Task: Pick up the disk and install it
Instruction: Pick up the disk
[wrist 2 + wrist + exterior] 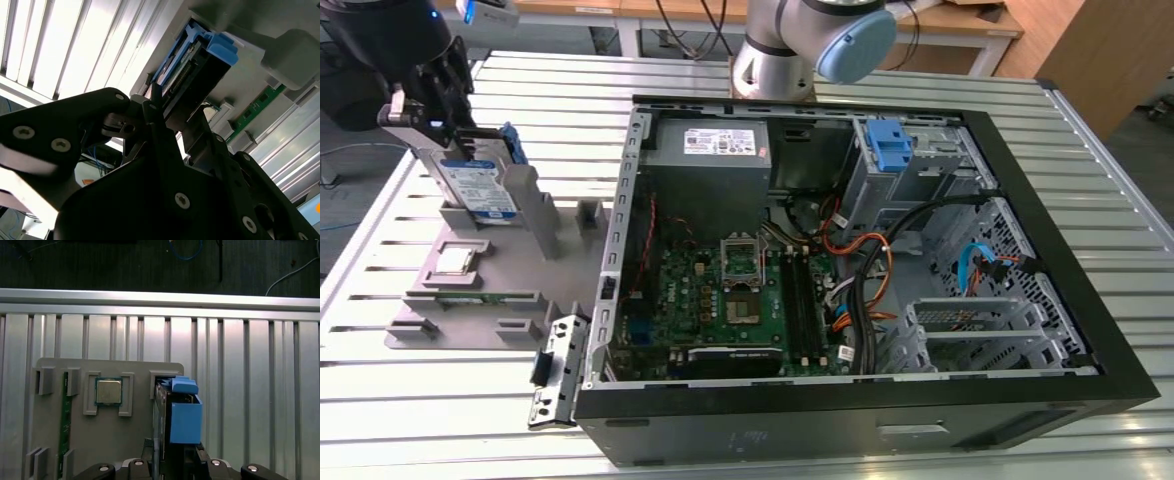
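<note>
The disk [478,185] stands upright on edge in a slot of the grey holder plate [467,300], at the exterior view's left, its label side and blue carrier frame showing. My gripper [434,125] comes down on its top edge, black fingers on either side, apparently shut on it. In the second wrist view the fingers [155,112] flank the disk [200,65] with its blue frame. In the first wrist view the disk [182,415] rises from the holder plate [135,440] straight into the gripper [172,457].
An open computer case [1067,250] lies to the exterior view's right, with a blue latch [887,145] in its drive bay, a grey power supply [707,145], motherboard and cables. The holder plate also carries a processor chip [108,391] and a memory stick [63,420]. The table is slatted aluminium.
</note>
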`<state>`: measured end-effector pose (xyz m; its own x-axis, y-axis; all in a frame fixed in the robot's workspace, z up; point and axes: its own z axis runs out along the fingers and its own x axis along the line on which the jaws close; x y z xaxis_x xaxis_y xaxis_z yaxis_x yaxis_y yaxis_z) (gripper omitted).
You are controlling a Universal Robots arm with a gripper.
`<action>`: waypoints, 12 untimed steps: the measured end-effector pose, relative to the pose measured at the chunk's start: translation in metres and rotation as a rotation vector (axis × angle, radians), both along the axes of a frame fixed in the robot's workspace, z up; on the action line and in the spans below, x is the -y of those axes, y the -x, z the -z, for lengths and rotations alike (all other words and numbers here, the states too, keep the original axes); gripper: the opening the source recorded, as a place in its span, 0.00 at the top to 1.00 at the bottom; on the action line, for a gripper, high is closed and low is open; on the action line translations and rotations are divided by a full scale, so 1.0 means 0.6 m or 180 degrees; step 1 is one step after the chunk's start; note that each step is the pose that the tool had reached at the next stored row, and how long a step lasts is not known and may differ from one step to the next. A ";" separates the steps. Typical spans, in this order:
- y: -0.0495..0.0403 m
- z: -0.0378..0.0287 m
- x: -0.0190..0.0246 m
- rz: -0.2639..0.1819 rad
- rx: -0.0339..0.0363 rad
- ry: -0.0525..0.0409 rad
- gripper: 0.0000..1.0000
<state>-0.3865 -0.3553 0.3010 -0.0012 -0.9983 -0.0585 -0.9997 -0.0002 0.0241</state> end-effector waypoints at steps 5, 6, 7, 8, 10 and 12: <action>0.000 0.000 0.0006 0.0000 0.0000 0.0000 0.58; 0.000 0.000 0.0006 0.0000 0.0000 0.0000 0.58; 0.000 0.000 0.0006 0.0000 0.0000 0.0000 0.58; 0.000 0.000 0.0007 0.0000 0.0000 0.0000 0.58; 0.000 0.000 0.0007 0.0000 0.0000 0.0000 0.58; 0.000 0.000 0.0008 0.0000 0.0000 0.0000 0.59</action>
